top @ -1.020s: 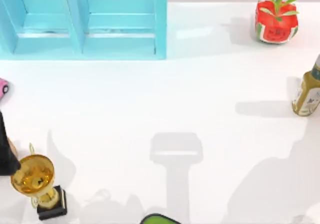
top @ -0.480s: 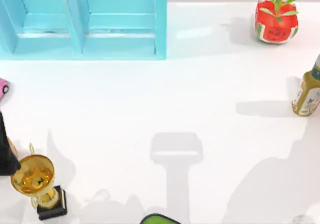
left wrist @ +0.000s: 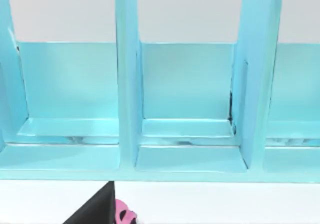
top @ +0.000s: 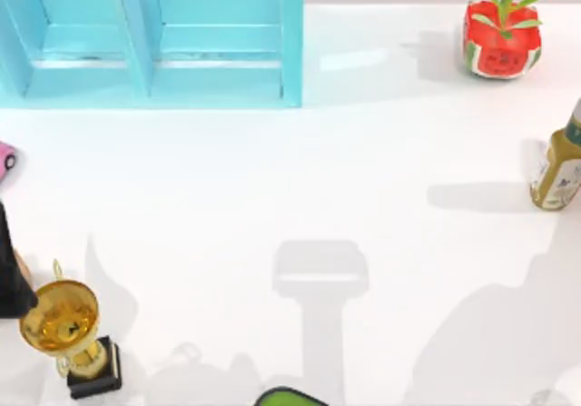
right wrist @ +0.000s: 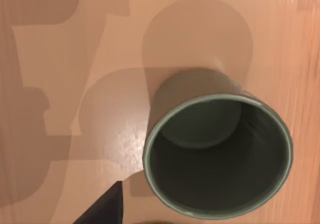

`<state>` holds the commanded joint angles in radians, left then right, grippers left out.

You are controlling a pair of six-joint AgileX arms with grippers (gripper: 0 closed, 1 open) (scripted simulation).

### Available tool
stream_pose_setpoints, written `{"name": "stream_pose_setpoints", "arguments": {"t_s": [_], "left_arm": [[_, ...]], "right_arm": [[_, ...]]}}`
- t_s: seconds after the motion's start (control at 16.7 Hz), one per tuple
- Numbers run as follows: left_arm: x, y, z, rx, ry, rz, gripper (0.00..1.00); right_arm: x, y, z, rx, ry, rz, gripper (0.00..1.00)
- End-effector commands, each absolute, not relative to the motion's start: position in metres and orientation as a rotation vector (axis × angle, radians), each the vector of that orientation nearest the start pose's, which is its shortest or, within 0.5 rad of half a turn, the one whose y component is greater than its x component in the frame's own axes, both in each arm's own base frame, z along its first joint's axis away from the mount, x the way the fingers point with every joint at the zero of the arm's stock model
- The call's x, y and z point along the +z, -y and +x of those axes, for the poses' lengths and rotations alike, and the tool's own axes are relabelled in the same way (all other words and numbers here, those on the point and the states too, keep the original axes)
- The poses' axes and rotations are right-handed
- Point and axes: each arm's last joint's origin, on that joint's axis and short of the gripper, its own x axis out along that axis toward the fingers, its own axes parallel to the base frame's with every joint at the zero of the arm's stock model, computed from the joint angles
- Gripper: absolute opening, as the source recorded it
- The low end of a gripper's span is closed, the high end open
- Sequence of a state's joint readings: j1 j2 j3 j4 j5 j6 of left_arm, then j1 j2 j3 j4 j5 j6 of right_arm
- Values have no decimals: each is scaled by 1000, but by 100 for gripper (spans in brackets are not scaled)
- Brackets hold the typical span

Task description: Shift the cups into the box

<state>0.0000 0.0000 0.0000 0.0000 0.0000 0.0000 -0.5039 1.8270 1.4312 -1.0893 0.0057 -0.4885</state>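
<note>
A dark grey-green cup [right wrist: 217, 156] stands upright with its open mouth facing my right wrist camera. My right gripper [right wrist: 102, 209] hangs above it and a little to one side, seen as a dark wedge at the picture's edge. The blue box [top: 154, 38] stands at the table's back left, its open compartments facing forward. The left wrist view looks straight into the box [left wrist: 187, 91], with my left gripper [left wrist: 97, 213] as a dark wedge low in front of it. My left arm [top: 7, 274] sits at the table's left edge, beside the trophy.
A gold trophy [top: 68, 329] on a black base stands front left. A pink toy [top: 5, 159] lies at the left edge. A red watermelon-patterned pot [top: 499, 38] stands back right, a bottle [top: 558, 165] at the right edge. A green-rimmed round thing [top: 290, 397] pokes in at the front edge.
</note>
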Motion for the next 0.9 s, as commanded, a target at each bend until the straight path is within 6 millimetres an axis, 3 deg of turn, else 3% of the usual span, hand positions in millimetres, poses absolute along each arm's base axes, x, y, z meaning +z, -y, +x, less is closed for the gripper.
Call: {"name": "stream_pose_setpoints", "arguments": {"t_s": [0.24, 0.66, 0.9], "left_arm": [[160, 1, 106, 0, 0, 0, 100], [160, 1, 106, 0, 0, 0, 100], [160, 1, 106, 0, 0, 0, 100]], "right_arm": [[227, 169, 309, -46, -1499, -24, 100], [301, 169, 311, -47, -1497, -26, 100], [318, 167, 308, -45, -1497, -26, 100]]}}
